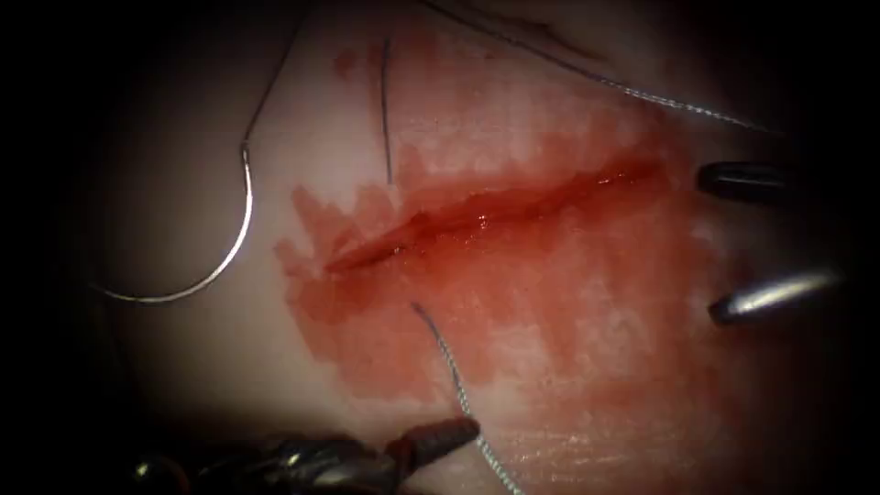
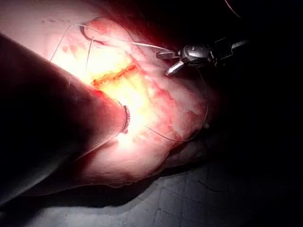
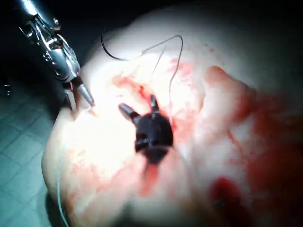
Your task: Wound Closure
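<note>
At nine o'clock in the endoscope view, well left of the cut [image 1: 495,213], we see the curved needle [image 1: 240,240] lying free on the pale tissue [image 1: 192,367], out of the flesh, no tool gripping it. The thread [image 1: 270,87] runs up from its swaged end toward eleven o'clock. At six o'clock the left tool [image 1: 438,438] comes in low, its jaws open near a strand of thread [image 1: 451,371] that leaves the tissue just below the cut. Red fluid [image 1: 550,321] stains the surface around the cut. Toward three o'clock the right tool [image 1: 747,243] sits just off the cut's right end with its two jaws spread wide and nothing between them. Another length of thread [image 1: 642,93] crosses near one o'clock.
</note>
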Available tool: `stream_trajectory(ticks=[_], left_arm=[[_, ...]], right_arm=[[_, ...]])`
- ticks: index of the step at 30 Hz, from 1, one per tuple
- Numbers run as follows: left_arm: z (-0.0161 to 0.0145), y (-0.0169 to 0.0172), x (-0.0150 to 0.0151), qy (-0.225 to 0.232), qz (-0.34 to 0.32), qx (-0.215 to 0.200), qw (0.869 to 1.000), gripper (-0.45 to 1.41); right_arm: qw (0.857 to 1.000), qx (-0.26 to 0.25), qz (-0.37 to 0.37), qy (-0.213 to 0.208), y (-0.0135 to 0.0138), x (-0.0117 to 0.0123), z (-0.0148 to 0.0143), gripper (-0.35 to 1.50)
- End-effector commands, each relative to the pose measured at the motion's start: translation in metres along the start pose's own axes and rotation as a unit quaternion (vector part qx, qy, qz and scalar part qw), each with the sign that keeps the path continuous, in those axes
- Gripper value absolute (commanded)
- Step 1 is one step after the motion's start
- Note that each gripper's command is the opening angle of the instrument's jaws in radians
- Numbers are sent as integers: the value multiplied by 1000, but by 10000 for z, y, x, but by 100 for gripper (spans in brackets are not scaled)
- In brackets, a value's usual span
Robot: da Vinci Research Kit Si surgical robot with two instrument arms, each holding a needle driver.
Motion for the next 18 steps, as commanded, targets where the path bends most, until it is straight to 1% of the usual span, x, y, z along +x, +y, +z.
stream_trajectory(ticks=[1, 2, 6, 10, 14, 18], left_arm=[[8, -3, 3, -1, 2, 2, 1000, 55], [10, -4, 6, -3, 1, 1, 1000, 56], [14, -7, 17, 3, 1, 23, 1000, 58], [19, -4, 18, 1, 7, 25, 1000, 57], [32, -1, 19, -5, 13, 29, 999, 56], [38, 1, 27, 4, 16, 31, 999, 56]], right_arm=[[1000, 0, -1, 2, 0, -2, 11, 91], [1000, 0, -1, 2, 0, -2, 12, 91], [1000, -2, -4, 1, 1, -7, 15, 91], [1000, -3, -5, 1, 1, -9, 17, 91], [1000, -3, -5, 2, -3, -9, 24, 91], [1000, -1, -7, 1, -6, -10, 30, 91]])
